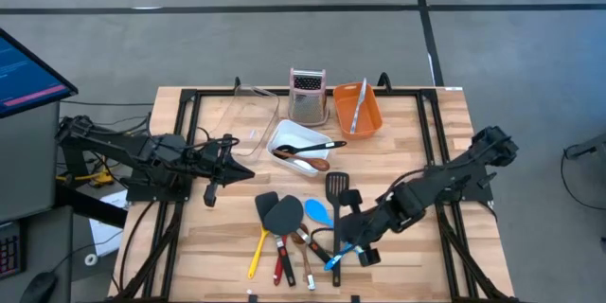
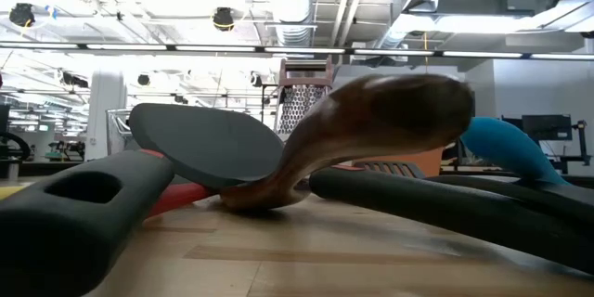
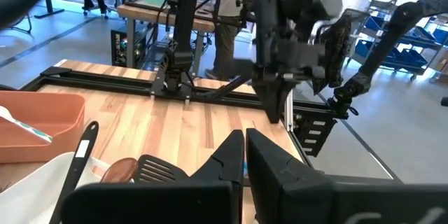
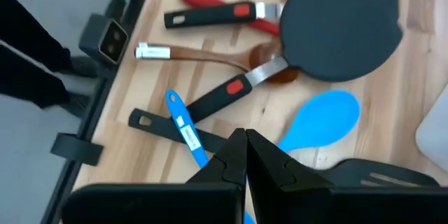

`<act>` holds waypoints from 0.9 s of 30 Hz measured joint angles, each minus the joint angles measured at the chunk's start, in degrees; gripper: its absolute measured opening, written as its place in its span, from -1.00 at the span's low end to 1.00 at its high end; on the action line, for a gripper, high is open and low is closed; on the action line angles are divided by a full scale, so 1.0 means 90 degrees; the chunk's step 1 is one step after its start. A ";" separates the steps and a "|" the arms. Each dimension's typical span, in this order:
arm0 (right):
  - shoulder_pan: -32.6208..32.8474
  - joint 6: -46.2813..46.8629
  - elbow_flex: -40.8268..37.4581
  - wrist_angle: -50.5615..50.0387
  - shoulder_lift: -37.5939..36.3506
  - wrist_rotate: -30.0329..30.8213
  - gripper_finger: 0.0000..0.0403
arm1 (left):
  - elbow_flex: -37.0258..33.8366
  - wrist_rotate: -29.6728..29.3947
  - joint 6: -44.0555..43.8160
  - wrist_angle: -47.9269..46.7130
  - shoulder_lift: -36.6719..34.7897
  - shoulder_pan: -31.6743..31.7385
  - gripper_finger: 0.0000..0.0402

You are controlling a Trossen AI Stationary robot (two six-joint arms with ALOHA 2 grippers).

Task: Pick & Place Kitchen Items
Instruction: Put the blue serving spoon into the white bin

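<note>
Landmark: blue spoon [image 1: 319, 211], lying flat on the desk [image 1: 417, 142] in the middle of the loose utensil cluster.

Cluster: round black spatula [image 1: 282, 214] touching the blue spoon on its left-arm side; slotted turner [image 1: 336, 189] just beside the spoon on the right-arm side; yellow-handled tool [image 1: 258, 253], red-handled tools [image 1: 284, 260] and wood-handled tool [image 1: 307, 263] fan out toward the front edge of the desk.

Nearest piece to the fingers: slim blue-handled utensil [image 4: 183, 130], crossed over a black handle [image 4: 168, 127], just front-right of the blue spoon.

Long axis: the blue handle runs diagonally, its handle end toward the front edge of the desk (most of the others lie roughly front-to-back).

Right gripper [image 1: 360, 243]: well above the cluster, just front-right of the blue spoon; in the right wrist view its fingers [image 4: 269, 171] are pressed together, holding nothing, with the blue handle passing just ahead of and under the tips.

Left gripper [image 1: 216, 192]: well apart from the blue spoon, on the far left side of the black spatula; fingers [image 3: 262, 157] together, empty.

Nearer arm: right, clearly.

Judgement: the fingers need to part and turn across the handle's diagonal before closing.

Already placed: two utensils rest in the white tub [image 1: 289, 134] behind the spoon.
</note>
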 joint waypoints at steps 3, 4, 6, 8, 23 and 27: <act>0.0000 -0.0009 0.0000 -0.0043 0.0190 -0.0031 -1.00 | 0.0000 0.0000 0.0000 -0.0003 0.0000 -0.0001 -0.99; 0.0000 -0.0066 0.0000 -0.0092 0.0260 -0.0097 -1.00 | 0.0000 0.0000 0.0000 -0.0003 0.0000 0.0000 -0.99; 0.0000 -0.0412 -0.0005 -0.0203 0.0399 -0.0337 -1.00 | 0.0000 -0.0002 0.0000 -0.0003 0.0000 -0.0002 -0.99; 0.0007 -0.0715 -0.0005 -0.0215 0.0505 -0.0583 -1.00 | 0.0000 -0.0002 0.0000 -0.0003 0.0000 0.0000 -0.99; -0.0051 -0.1023 0.0012 -0.0329 0.1232 -0.0825 -0.89 | 0.0000 -0.0015 0.0000 0.0004 -0.0002 0.0000 -0.99; -0.0081 -0.0989 -0.0028 -0.0475 0.1354 -0.0824 -0.68 | 0.0000 -0.0015 0.0000 0.0004 -0.0002 -0.0001 -0.99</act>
